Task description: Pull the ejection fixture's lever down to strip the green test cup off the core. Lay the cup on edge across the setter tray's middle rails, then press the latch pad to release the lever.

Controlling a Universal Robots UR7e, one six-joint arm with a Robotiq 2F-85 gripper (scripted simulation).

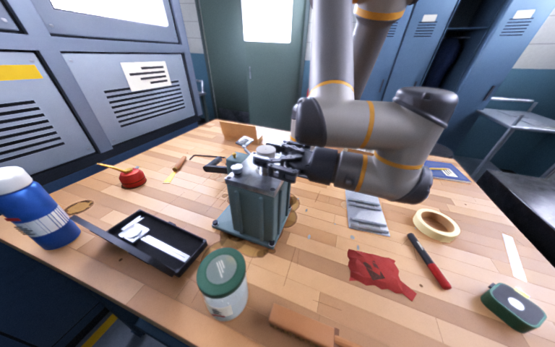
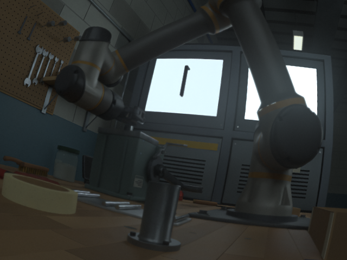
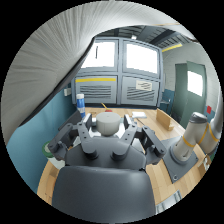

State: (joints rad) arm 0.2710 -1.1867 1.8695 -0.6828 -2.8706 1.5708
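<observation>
The ejection fixture [image 1: 257,200] is a teal-grey box on a base plate at the middle of the bench. Its black lever [image 1: 215,167] sticks out on the far left side. A greenish cup [image 1: 237,158] sits at the fixture's far top corner, partly hidden. A grey round cap [image 1: 266,151] [image 3: 108,122] stands on top of the fixture, and my open gripper [image 1: 273,161] [image 3: 107,122] reaches in level from the right, straddling it and holding nothing. The setter tray [image 1: 367,213], a grey plate with rails, lies on the bench to the right of the fixture.
The fixture's top edge lies just under my fingers. A black tray [image 1: 157,241] and a green-lidded jar [image 1: 223,278] sit in front of it. A tape roll [image 1: 436,224], marker [image 1: 429,261] and red rag [image 1: 378,273] lie right. A metal cylinder [image 2: 159,214] stands near my arm's base.
</observation>
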